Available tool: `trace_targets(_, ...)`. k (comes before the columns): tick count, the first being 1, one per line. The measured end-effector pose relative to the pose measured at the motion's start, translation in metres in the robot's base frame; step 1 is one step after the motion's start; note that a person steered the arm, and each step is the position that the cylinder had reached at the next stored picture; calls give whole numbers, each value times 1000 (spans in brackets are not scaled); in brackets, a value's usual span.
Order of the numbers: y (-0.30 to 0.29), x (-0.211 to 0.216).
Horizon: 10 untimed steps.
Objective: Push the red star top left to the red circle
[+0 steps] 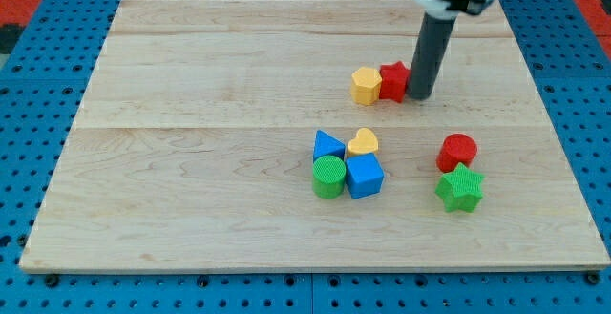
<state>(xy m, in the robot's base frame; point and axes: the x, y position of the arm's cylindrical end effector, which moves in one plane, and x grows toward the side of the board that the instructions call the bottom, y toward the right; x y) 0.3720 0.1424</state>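
Observation:
The red star (392, 80) lies in the upper right part of the wooden board (191, 161), touching a yellow hexagon block (366, 85) on its left. My tip (421, 95) stands right against the red star's right side. The red circle (458, 151) lies lower and to the right, with a green star (460, 188) just below it and touching it. The red star is up and to the left of the red circle, with a gap between them.
A cluster sits near the board's middle: a blue triangle (327, 146), a yellow heart (363, 142), a green cylinder (329, 177) and a blue cube (364, 176). The board rests on a blue pegboard (29, 85).

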Motion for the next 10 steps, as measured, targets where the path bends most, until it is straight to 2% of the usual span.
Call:
trace_targets(1, 4, 6)
trace_targets(2, -33, 28)
trace_targets(3, -25, -7)
trace_targets(4, 31, -12)
trace_targets(5, 38, -63)
trace_targets(6, -8, -36)
trace_targets(7, -45, -74)
trace_targets(8, -42, -32)
trace_targets(9, -101, 30)
trace_targets(10, -115, -22)
